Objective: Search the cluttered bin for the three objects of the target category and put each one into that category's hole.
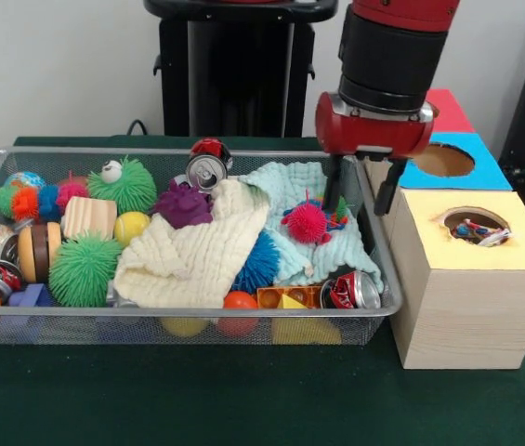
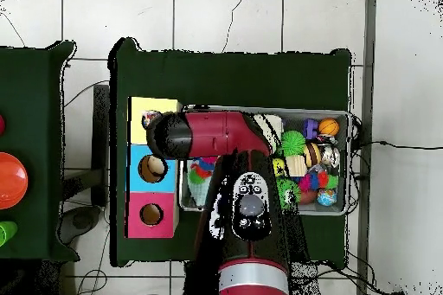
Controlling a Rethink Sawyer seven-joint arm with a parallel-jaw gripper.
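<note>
The wire mesh bin (image 1: 387, 302) is full of clutter; its rim also shows in the overhead view (image 2: 349, 163). My gripper (image 1: 360, 190) hangs open and empty above the bin's right rim, beside the yellow-topped box (image 1: 522, 251). Its two black fingers (image 1: 332, 184) are spread with nothing between them. A crumpled white wad with red and blue spots (image 1: 474, 229) lies inside the round hole (image 1: 472, 215). I see no spotted wad in the bin; two cloths cover part of it. In the overhead view the arm hides the gripper next to the yellow box's hole (image 2: 151, 119).
A cream cloth (image 1: 197, 255) and a pale green cloth (image 1: 313, 251) lie over the bin's middle. Spiky balls in green (image 1: 84, 269), purple (image 1: 183, 204) and pink (image 1: 307, 221), and crushed cans (image 1: 208, 170) (image 1: 353, 291) surround them. Blue-topped (image 1: 485, 172) and red-topped (image 1: 450, 110) boxes stand behind the yellow one.
</note>
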